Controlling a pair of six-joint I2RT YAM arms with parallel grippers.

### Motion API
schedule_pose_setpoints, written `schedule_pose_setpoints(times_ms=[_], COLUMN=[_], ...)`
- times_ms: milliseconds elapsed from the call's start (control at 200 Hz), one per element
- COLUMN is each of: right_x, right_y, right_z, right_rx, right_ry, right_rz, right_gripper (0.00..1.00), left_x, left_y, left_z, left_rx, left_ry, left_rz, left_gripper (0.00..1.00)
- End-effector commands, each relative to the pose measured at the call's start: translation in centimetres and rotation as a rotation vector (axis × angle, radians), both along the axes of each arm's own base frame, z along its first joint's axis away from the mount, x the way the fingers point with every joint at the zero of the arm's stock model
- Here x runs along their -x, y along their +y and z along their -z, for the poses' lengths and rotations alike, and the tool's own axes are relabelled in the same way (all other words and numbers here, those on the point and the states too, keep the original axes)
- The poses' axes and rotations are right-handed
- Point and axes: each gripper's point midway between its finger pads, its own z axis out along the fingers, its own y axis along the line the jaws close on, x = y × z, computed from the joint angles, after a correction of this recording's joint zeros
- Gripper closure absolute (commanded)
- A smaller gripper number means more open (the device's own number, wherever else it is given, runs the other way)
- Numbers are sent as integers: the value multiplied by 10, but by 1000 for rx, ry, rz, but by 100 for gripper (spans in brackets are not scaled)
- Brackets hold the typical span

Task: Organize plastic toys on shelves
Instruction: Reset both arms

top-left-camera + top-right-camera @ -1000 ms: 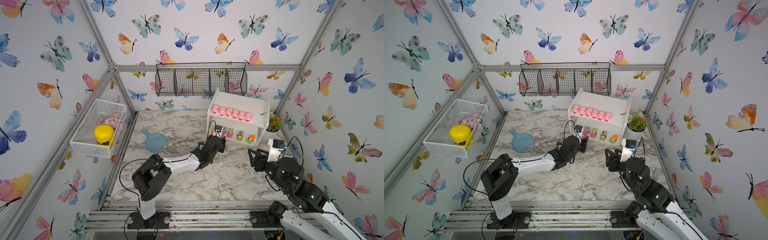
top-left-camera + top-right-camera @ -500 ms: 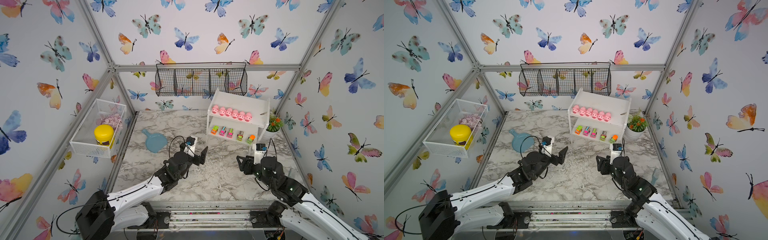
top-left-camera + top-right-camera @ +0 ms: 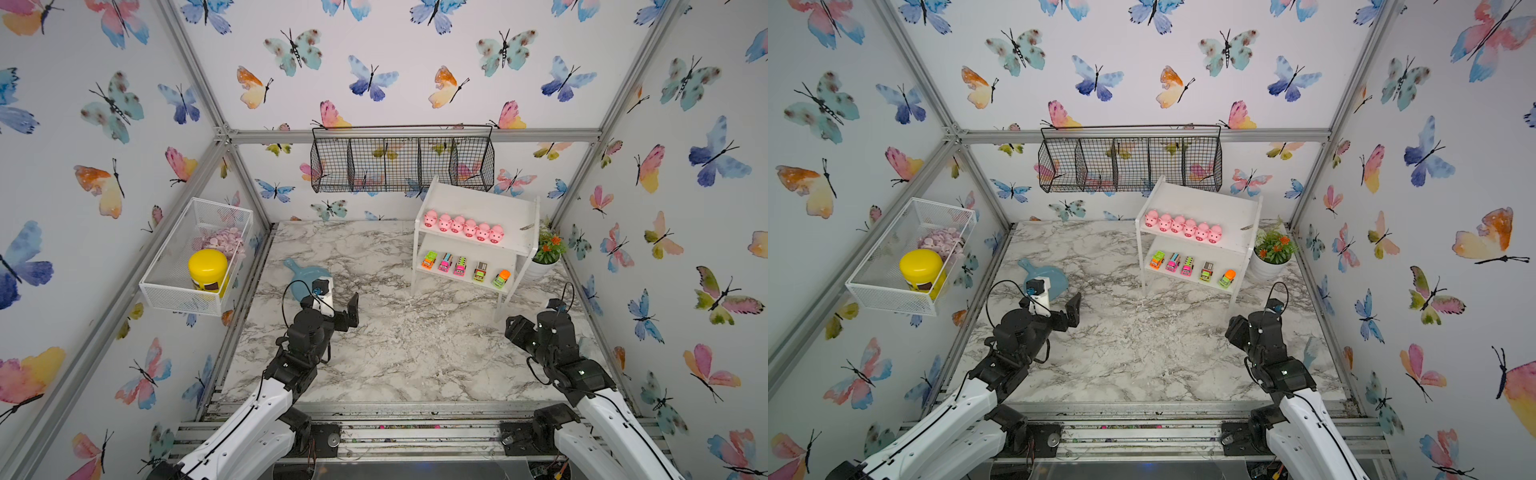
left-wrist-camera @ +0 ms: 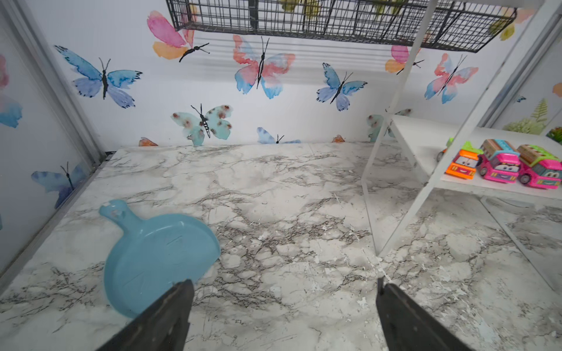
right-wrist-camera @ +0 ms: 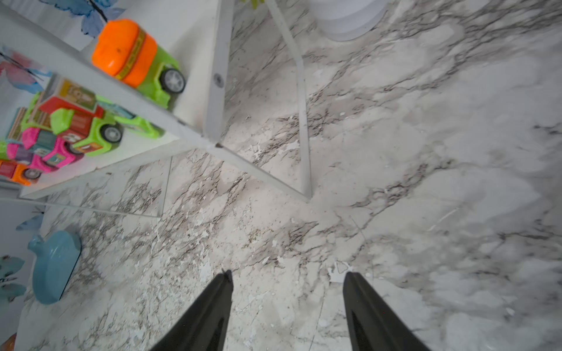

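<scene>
Pulling back from the lower board of the shelves [image 3: 478,199], where it was a second ago, the left gripper [image 4: 282,285] is now hovering over the marble surface [image 3: 395,345] well apart from the unit, its jaws standing wider than before with nothing between them. Six pink pigs [image 3: 463,226] are standing in a close row along the front of the upper board, snouts facing the arms. Five toy trucks [image 3: 465,268] are lining up side by side on the lower board, the three on the left close together and the other two spaced out. The right gripper [image 5: 288,275], also drawn back toward the front, is hanging above bare surface near the unit's front right leg, its jaws partly apart and empty. A blue pan-shaped dish [image 4: 158,255] is lying flat on the surface just beside the left gripper. A potted plant [image 3: 548,247] is standing just beside the unit's right side. A black wire basket [image 3: 401,164] is hanging on the back wall above the unit, and a white mesh basket [image 3: 183,291] on the left wall is holding a yellow-lidded jar [image 3: 208,266] and pale pink discs [image 3: 224,241].
</scene>
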Motion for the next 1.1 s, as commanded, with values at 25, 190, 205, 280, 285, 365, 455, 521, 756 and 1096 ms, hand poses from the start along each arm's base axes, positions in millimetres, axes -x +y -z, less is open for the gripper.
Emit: schedule_pose_setpoints(times_ms=[25, 190, 205, 280, 285, 365, 455, 521, 756, 1096], right_x=[2, -34, -39, -62, -64, -90, -114, -121, -128, -118], right_y=[-37, -84, -90, -113, -114, -121, -112, -108, -72, -43], right_z=[-1, -4, -3, -1, -2, -2, 0, 2, -4, 17], right_rx=[76, 139, 136, 123, 125, 202, 289, 345, 405, 372], right_ry=[5, -44, -46, -71, -75, -111, -158, -199, -401, -498], right_rz=[163, 212, 214, 212, 209, 149, 2, -61, -295, -411], right_gripper=[36, 36, 36, 34, 34, 22, 16, 11, 3, 0], left_x=[-3, -14, -15, -18, -18, -21, -24, -25, -30, -47], left_y=[16, 44, 46, 51, 51, 55, 57, 59, 69, 97], left_z=[1, 8, 9, 13, 14, 22, 31, 35, 45, 71], left_rx=[6, 8, 3, -16, -18, -34, -54, -67, -79, -67], left_ry=[11, 26, 27, 29, 32, 43, 63, 73, 93, 151], left_rz=[-42, -144, -153, -177, -178, -194, -208, -215, -244, -326], left_gripper=[0, 1, 2, 2, 2, 2, 2, 1, 2, 1])
